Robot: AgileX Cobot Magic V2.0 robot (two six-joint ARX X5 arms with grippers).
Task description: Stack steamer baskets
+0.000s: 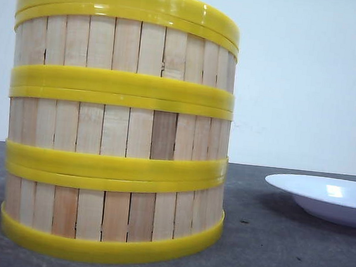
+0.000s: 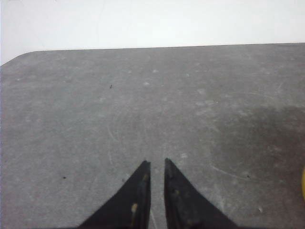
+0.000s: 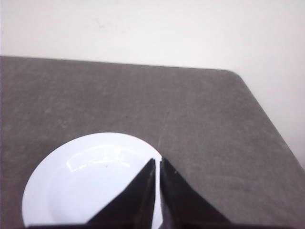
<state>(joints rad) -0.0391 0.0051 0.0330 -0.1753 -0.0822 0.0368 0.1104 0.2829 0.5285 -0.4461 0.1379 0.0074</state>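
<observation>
A dark grey bench (image 1: pixel 279 259) runs back to a plain white wall (image 1: pixel 311 77). On it, toward the left side and close to the near edge in the front view, the three steamer baskets (image 1: pixel 118 124) stand stacked one on another in a single upright column, yellow rims meeting between the tiers of pale slats; the top rim sits slightly askew. To the right of the stack, apart from it, a white plate (image 1: pixel 330 197) rests on the bench, cut off by the picture's edge. The left tool (image 2: pixel 157 164) hangs over bare bench well short of a rounded far corner, its dark fingertips drawn almost together with only a thin gap, holding nothing. The right tool (image 3: pixel 157 162) hovers above the plate's rim, its tips likewise nearly touching and empty.
</observation>
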